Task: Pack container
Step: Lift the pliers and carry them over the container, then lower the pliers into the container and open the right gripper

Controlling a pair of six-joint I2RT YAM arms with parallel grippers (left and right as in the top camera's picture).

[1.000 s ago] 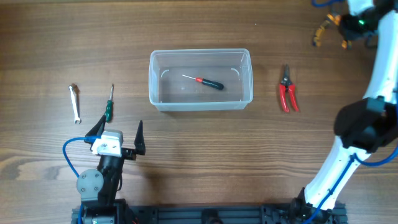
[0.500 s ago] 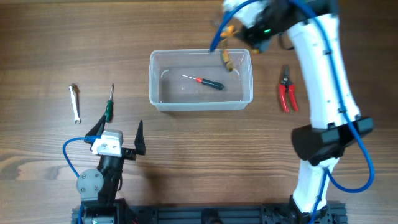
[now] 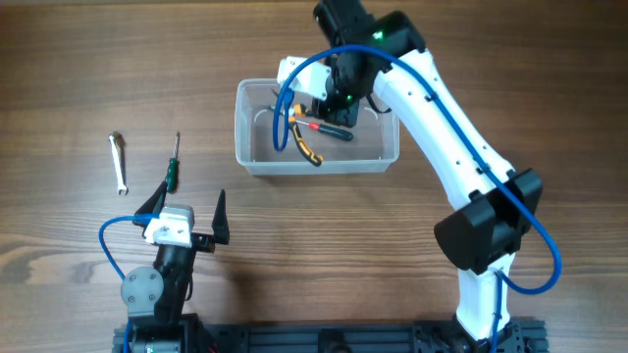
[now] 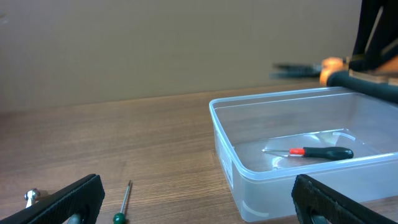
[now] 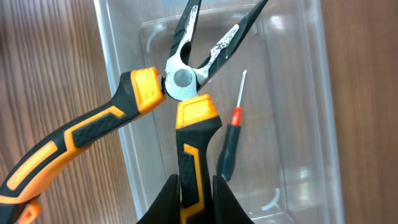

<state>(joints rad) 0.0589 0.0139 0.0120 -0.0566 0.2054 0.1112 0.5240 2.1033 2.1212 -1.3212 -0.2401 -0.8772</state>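
Observation:
The container (image 3: 238,128) is a clear tub at the table's middle, also seen in the left wrist view (image 4: 292,182) and the right wrist view (image 5: 122,127). A small red-and-black screwdriver (image 3: 332,131) (image 4: 313,152) (image 5: 231,142) lies on its floor. My right gripper (image 3: 332,98) (image 5: 196,182) is shut on one handle of orange-and-black pliers (image 3: 298,137) (image 5: 186,118), which hang spread open over the tub's left half. My left gripper (image 3: 186,208) (image 4: 199,205) stands open near the front edge, holding nothing.
A green-handled screwdriver (image 3: 173,167) (image 4: 122,202) and a small silver wrench (image 3: 118,162) (image 4: 31,197) lie on the wood left of the tub, just ahead of the left gripper. The right arm (image 3: 442,127) slants across the table's right side.
The right arm has swung from the far right corner to above the container, carrying the pliers with it. The left arm has not moved.

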